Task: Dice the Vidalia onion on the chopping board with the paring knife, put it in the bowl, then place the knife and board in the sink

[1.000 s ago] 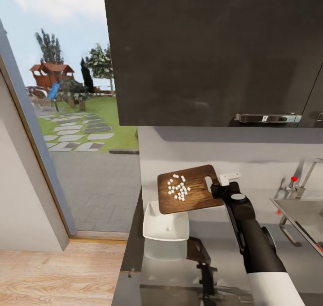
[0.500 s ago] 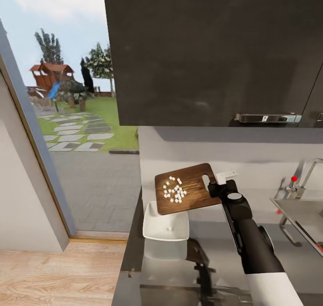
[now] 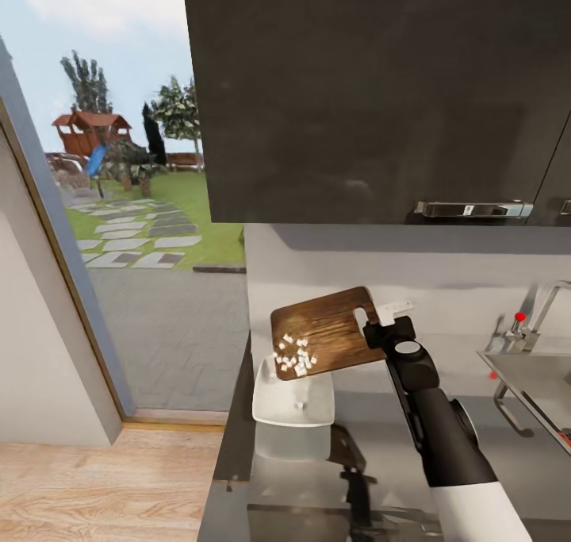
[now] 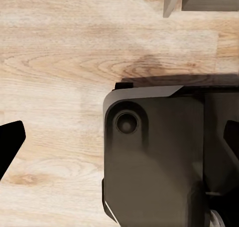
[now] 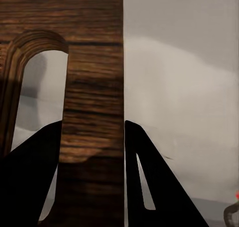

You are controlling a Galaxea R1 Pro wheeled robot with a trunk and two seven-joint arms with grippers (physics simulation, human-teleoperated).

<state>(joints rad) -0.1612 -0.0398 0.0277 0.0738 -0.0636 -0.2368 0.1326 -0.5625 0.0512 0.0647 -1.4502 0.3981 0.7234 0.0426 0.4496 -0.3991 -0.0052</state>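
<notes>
My right gripper (image 3: pixel 384 325) is shut on the handle end of the dark wooden chopping board (image 3: pixel 329 328), holding it in the air tilted down toward its near-left corner. The white diced onion pieces (image 3: pixel 293 359) are bunched at that low edge, just above the white bowl (image 3: pixel 292 407) on the dark countertop (image 3: pixel 381 455). One white piece lies inside the bowl. The right wrist view has the board (image 5: pixel 94 102) clamped between the two dark fingers (image 5: pixel 149 182). My left gripper (image 4: pixel 122 142) hangs open over the wooden floor. The paring knife is out of view.
The steel sink (image 3: pixel 527 375) and its tap (image 3: pixel 541 308) are at the right. A dark wall cabinet (image 3: pixel 381 90) hangs above the counter. The counter ends just left of the bowl, beside a glass door to a garden. The robot's base (image 4: pixel 154 157) sits under my left gripper.
The board has tipped further and shifted slightly left. The diced pieces have slid from its middle down to the low edge over the bowl.
</notes>
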